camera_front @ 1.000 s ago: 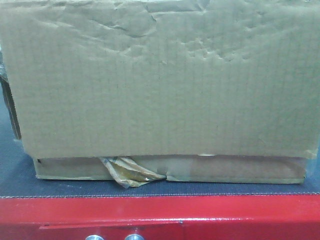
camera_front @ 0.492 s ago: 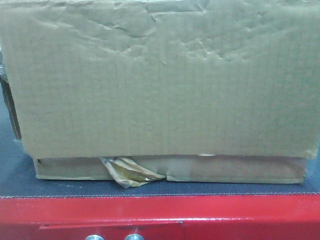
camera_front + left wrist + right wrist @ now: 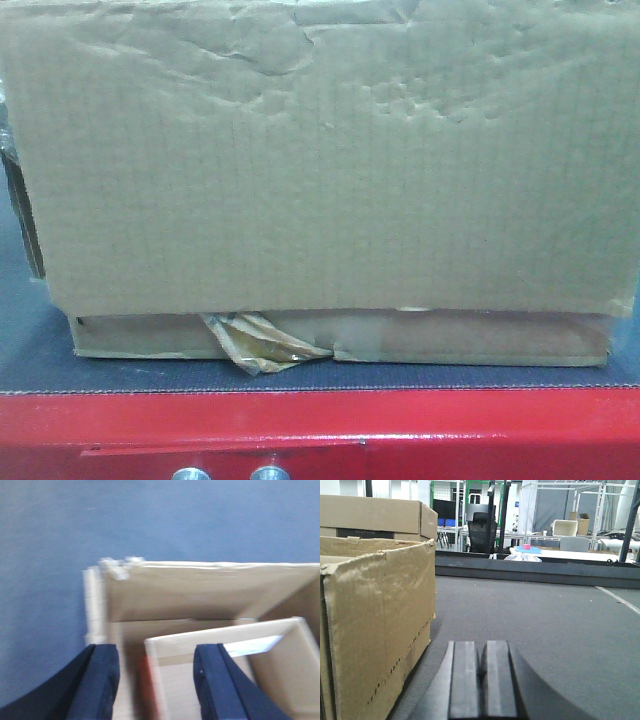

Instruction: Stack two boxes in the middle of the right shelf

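Observation:
In the front view the large dented brown panel is a folded-down flap of an open box [image 3: 470,340], whose torn yellowish tape [image 3: 260,345] hangs at its front. The box rests on a dark mat, not on the steel shelf, which is out of view. No gripper shows in this view. In the blurred left wrist view my left gripper [image 3: 157,680] is open, its jaws either side of the pale rim of an open cardboard box [image 3: 225,635]; a brown cardboard wall [image 3: 200,587] lies beyond. My right gripper [image 3: 481,652] is shut and empty, low over the mat, right of a brown box [image 3: 375,630].
The box stands on a dark matted platform [image 3: 300,377] with a red front edge [image 3: 320,420]. Another carton [image 3: 370,512] stands behind the brown box in the right wrist view. Grey mat [image 3: 545,630] stretches ahead to a dark raised rim [image 3: 535,570]; a chair and tables lie beyond.
The large flap looks the same as before in the front view. The box has not moved.

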You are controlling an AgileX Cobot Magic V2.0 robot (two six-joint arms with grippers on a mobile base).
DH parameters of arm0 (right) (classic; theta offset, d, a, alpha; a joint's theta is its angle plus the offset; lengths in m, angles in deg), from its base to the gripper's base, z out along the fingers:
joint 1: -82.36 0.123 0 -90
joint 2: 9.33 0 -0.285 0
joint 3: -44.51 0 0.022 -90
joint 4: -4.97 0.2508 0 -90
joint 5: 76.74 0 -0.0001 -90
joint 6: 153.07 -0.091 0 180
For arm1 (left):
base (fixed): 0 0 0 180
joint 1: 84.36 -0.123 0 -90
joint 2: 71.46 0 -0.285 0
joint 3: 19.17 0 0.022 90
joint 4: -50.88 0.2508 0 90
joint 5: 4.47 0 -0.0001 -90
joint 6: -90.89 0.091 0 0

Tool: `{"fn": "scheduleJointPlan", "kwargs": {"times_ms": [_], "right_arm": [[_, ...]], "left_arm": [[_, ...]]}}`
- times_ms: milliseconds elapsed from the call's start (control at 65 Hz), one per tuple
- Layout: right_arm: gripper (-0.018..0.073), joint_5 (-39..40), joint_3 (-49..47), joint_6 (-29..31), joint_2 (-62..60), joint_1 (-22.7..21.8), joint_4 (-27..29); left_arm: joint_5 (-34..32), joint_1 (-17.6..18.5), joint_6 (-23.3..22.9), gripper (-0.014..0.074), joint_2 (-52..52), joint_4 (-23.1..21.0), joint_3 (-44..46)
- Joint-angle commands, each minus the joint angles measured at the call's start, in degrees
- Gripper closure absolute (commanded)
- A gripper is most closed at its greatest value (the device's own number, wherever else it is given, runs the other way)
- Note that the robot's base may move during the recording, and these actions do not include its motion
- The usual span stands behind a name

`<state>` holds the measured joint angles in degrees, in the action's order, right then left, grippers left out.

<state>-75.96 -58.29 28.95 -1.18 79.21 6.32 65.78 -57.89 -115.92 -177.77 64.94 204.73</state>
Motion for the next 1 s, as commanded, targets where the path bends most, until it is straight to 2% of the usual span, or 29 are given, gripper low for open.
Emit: {"fn": "scheduleJointPlan", "kwargs": {"times_ms": [0, 77, 246, 631, 985], "right_arm": [[0.072, 0.98, 0.02, 0.15, -0.36, -0.36, -0.02], [0.072, 0.98, 0.02, 0.15, -0.36, -0.36, -0.02], [0.072, 0.98, 0.02, 0.15, -0.36, -0.36, -0.02], [0.072, 0.98, 0.02, 0.15, -0.36, -0.36, -0.02], [0.072, 1.69, 0.02, 0.15, -0.36, -0.36, -0.02]], "left_arm": [[-0.29, -2.77, 1.88, 0.0328, 0.61, -3.31, -1.77], [-0.29, -4.31, 2.63, 0.0303, 0.61, -5.44, -3.15], [-0.29, -4.57, 2.63, 0.0234, 0.61, -5.37, -8.95], [-0.29, -4.57, 2.63, 0.025, 0.61, -5.82, -22.03], [-0.29, -4.57, 2.63, 0.025, 0.61, -5.82, -24.66]]}}
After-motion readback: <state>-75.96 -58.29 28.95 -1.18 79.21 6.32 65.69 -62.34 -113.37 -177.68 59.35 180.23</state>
